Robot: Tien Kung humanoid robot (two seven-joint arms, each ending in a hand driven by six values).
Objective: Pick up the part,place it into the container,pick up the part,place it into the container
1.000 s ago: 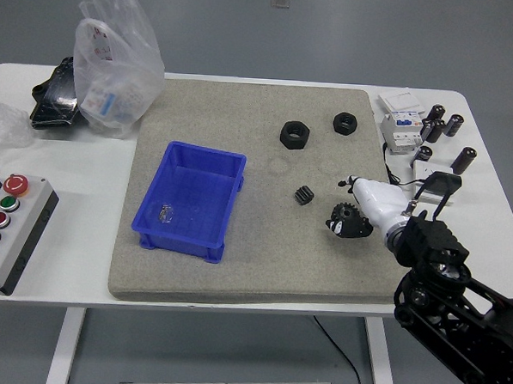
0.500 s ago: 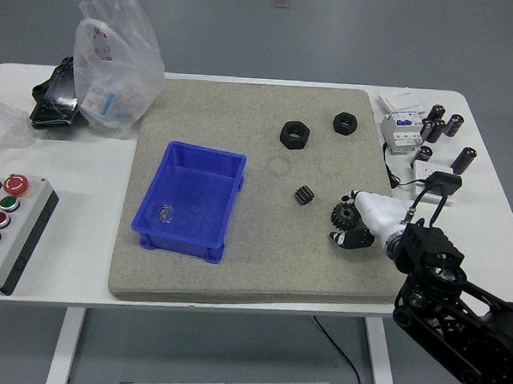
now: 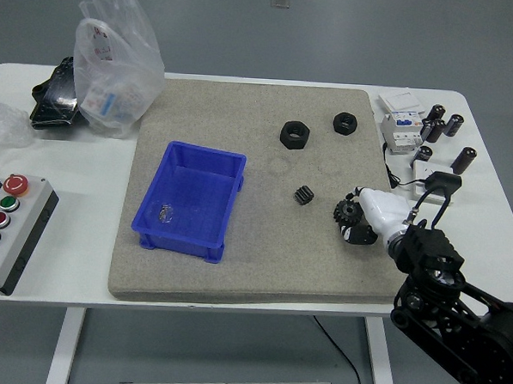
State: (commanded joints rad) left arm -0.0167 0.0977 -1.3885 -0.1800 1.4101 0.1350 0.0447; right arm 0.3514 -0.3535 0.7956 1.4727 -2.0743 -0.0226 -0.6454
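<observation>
Right hand [image 3: 364, 222] low over the grey mat's [image 3: 201, 266] right side, fingers curled around a black toothed gear [image 3: 347, 213], gear held at the fingertips. Black forearm [image 3: 452, 310] running back to the lower right corner. Left hand nowhere in frame.

Blue container [image 3: 226, 203] sitting on the mat's left half, well apart from the held gear, open top up, one small shiny item [image 3: 165, 210] lying on its floor near the left wall. Smaller black gear [image 3: 304, 195] resting on the mat between container and hand, just left of the fingers, not touched. Two black hex nuts farther back on the mat: larger one [image 3: 295, 135], smaller one [image 3: 344, 123] to its right.

Off the mat, on the white table [image 3: 82, 234]: clear plastic bag [image 3: 117, 60] at the far left, black object [image 3: 53, 95] beside it, control box [image 3: 7, 230] with red, green, yellow and blue buttons at the left edge. At the right: white breaker-like unit [image 3: 401, 129], several dark cylinders [image 3: 441, 124] standing near it, small black clip [image 3: 441, 182] close behind the hand.
</observation>
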